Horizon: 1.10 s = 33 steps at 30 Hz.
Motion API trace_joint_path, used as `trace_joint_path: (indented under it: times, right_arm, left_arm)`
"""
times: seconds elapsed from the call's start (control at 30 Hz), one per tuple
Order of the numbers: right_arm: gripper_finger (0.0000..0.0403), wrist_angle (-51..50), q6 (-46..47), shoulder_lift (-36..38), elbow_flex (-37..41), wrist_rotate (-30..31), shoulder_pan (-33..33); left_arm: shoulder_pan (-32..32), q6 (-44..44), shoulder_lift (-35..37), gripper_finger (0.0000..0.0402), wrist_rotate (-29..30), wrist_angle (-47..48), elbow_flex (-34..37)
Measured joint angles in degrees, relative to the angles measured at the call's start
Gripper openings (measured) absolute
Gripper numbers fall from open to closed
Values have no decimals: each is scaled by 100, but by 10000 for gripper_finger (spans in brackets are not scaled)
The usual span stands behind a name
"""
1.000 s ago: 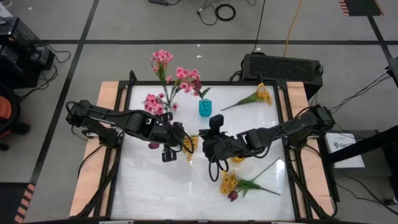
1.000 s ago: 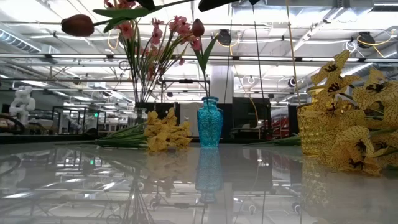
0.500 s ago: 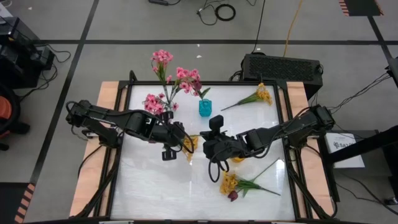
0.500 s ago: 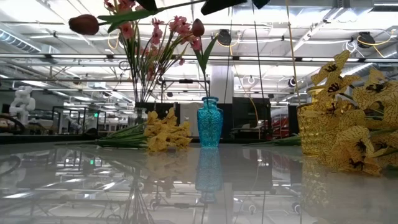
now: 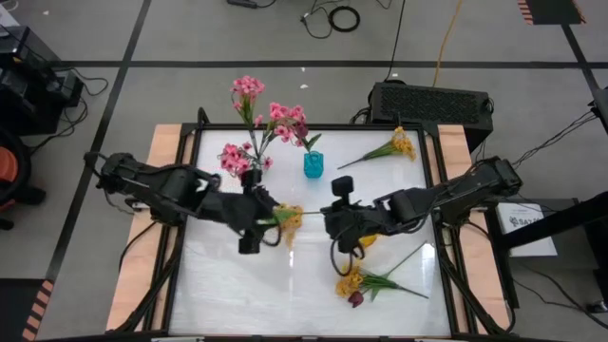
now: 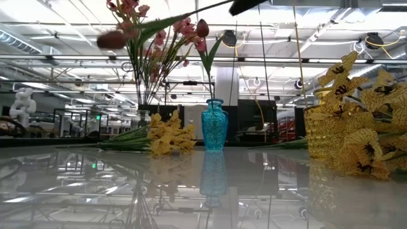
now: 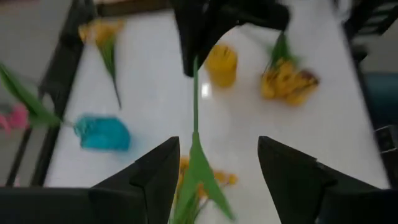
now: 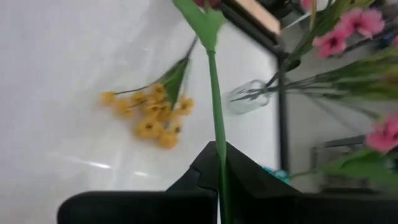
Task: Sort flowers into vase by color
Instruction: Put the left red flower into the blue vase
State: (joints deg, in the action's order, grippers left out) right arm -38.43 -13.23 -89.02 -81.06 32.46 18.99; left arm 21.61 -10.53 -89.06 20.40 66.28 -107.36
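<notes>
One flower has a thin green stem (image 5: 306, 213), a green leaf (image 8: 200, 18) and a dark magenta bud (image 6: 111, 39). It hangs in the air over the table's middle. My right gripper (image 5: 326, 218) is shut on its stem. My left gripper (image 5: 271, 218) is open. In the left wrist view its fingers (image 7: 155, 180) stand on either side of the leaf (image 7: 200, 168); whether they touch it, I cannot tell. A blue vase (image 5: 313, 164), a clear vase (image 8: 249, 96) holding pink flowers (image 5: 277, 116), and a yellow vase (image 7: 222, 64) stand on the table. My right gripper pinches the green stem (image 8: 216, 134) between its two fingers, well away from the bud end. The fingers come from the table's right side, slanting down, and the stem runs on ahead of them toward the left gripper. The flower is lifted clear of the table.
Yellow sprays lie on the white table top (image 5: 237, 285): one at the back right (image 5: 394, 147), one at the front right (image 5: 366, 282), one under the left gripper (image 5: 290, 223). A black box (image 5: 432, 103) sits behind the table's far edge.
My left gripper has risen. My right gripper has shifted a little toward the right edge with the stem. In the low view the bud end has swung to the right and is blurred.
</notes>
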Motion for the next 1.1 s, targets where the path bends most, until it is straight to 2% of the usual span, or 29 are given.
trace_joint_path:
  times: [0.13,0.27,0.47,0.67,0.73,0.83,0.93,1.1]
  right_arm:
    - [0,-326,547,535,149,-409,62]
    - [0,0,753,1295,772,-576,140]
    - [0,1626,556,2717,2153,-585,87]
    - [0,3440,408,3876,3275,-586,-206]
    - [0,4343,363,4064,3649,-765,-312]
    - [0,5700,227,4111,4138,-1287,-493]
    - [0,7075,207,3918,4512,-1876,-661]
    - [0,8737,235,3214,4756,-2295,-774]
  left_arm:
    - [555,303,140,223,683,-222,-235]
    - [1032,354,309,223,1497,-279,-227]
    - [1544,341,317,223,2225,-313,-3]
    - [1782,64,313,223,3455,-841,642]
    - [1803,112,321,223,3752,-1336,975]
    - [1724,580,309,223,3835,-2406,1534]
    - [1512,1350,309,223,3760,-4104,2135]
    - [969,2583,309,223,2408,-7082,2946]
